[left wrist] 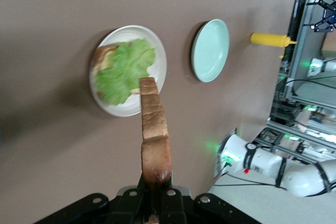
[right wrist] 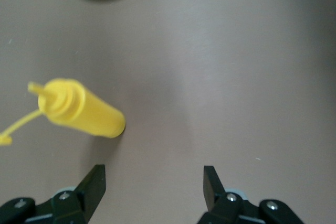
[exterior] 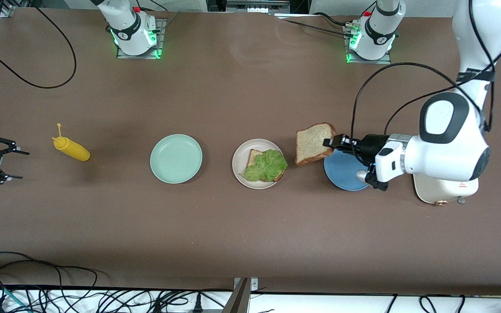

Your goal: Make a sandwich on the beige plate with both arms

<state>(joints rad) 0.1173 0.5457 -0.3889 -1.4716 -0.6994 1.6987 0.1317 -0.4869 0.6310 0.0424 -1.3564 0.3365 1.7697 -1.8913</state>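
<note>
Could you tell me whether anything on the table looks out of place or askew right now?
Only the yellow squeeze bottle stands out: it stands upright toward the right arm's end of the table, cap strap loose. The bread slice is tilted, but the left gripper holds it.

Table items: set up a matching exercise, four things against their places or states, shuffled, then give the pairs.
1. bread slice
2. lettuce leaf
3. mustard bottle
4. mint-green plate

A. bare, beside the beige plate
B. standing toward the right arm's end
C. clamped in the left gripper
D. on bread on the beige plate

Pairs: 1-C, 2-D, 3-B, 4-A
</note>
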